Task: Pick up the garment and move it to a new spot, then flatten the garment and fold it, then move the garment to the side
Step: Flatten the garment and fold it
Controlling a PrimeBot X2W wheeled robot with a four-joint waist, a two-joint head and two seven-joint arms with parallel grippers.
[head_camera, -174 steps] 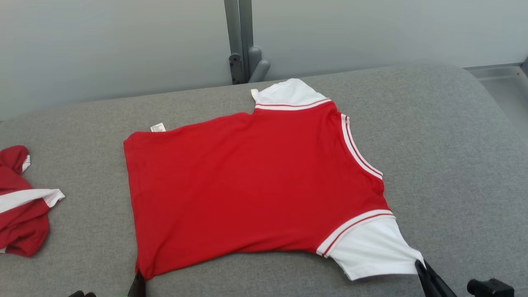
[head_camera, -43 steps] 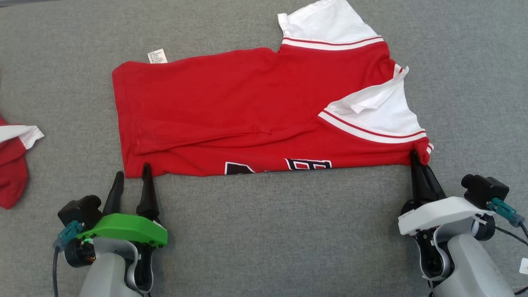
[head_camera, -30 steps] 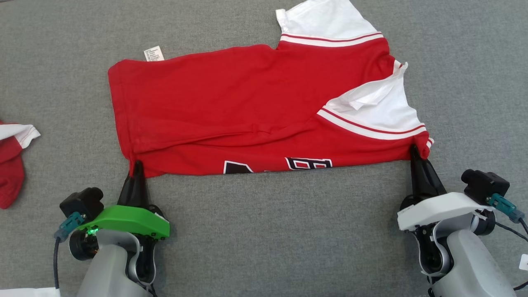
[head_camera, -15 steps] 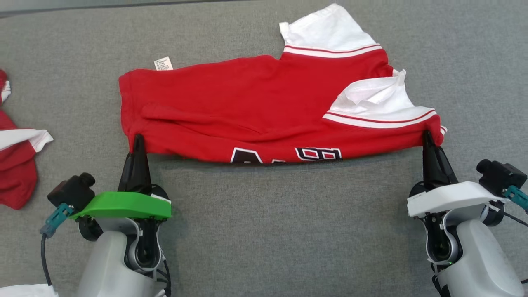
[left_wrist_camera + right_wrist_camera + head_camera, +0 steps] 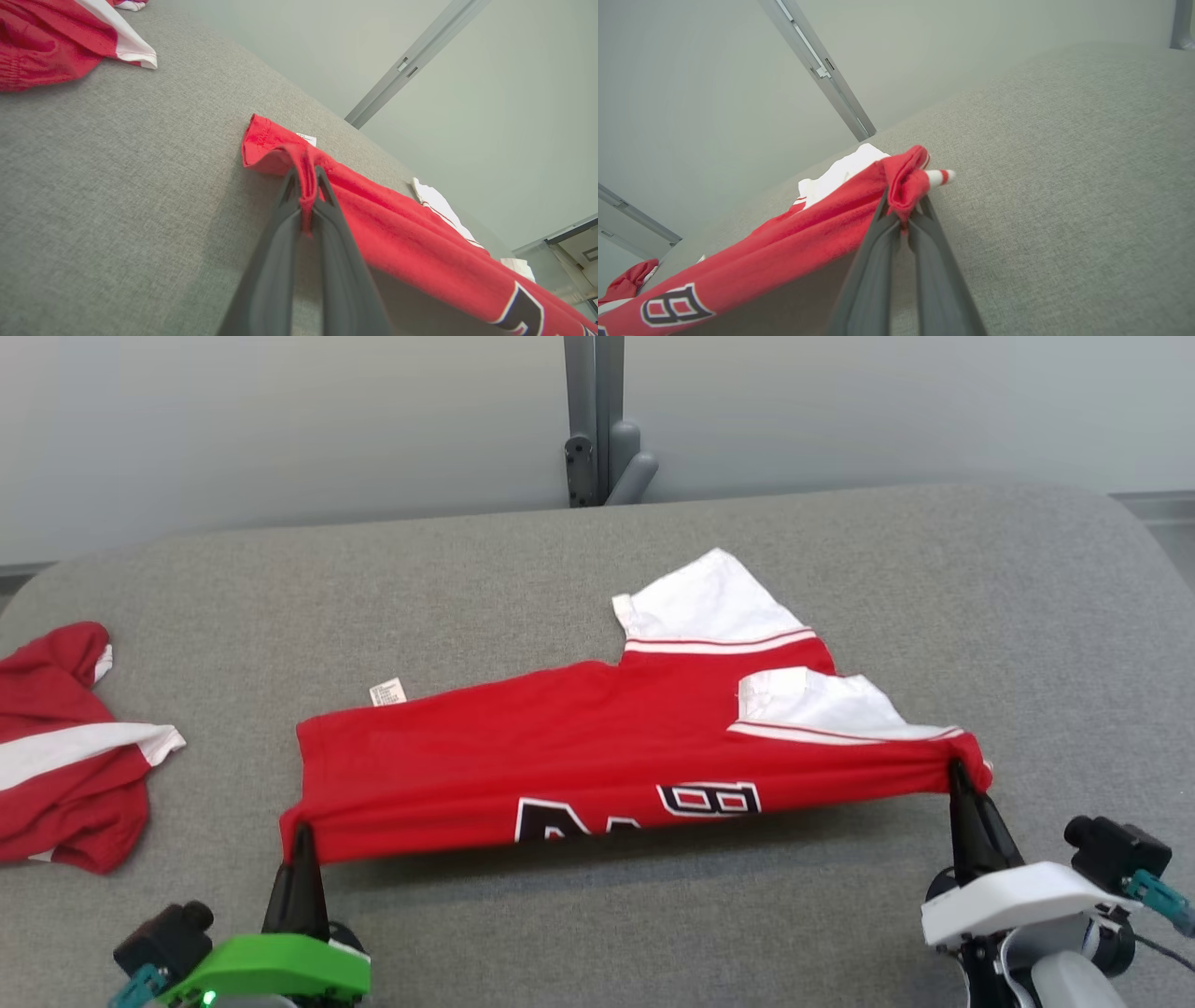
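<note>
So the red jersey (image 5: pixel 579 756) is stretched out between both grippers over the near half of the grey padded surface (image 5: pixel 887 569), a bit right of the middle. The left gripper (image 5: pixel 301 840) has its two dark fingers pinched tight on the hem corner at the jersey's left end. In the left wrist view you can see a thin bunch of red cloth squeezed right between them. The right gripper (image 5: pixel 956 779) is the same deal at the other end, clamped on a wad of red fabric with a bit of striped trim (image 5: pixel 941 176) poking out beside the fingertips.

The near fold is lifted off the surface between the two grips, with a shadow under it, while the far part lies flat. Black and white lettering (image 5: pixel 635 807) runs along that lifted fold. One white sleeve (image 5: pixel 709 607) points toward the far edge, and the other is folded onto the red body. A small white label (image 5: pixel 387 692) sticks out at the jersey's far-left corner.

Over at the left edge there's a second red and white garment (image 5: pixel 65 756), crumpled, well apart. A grey metal post (image 5: pixel 597 420) stands behind the far edge.
</note>
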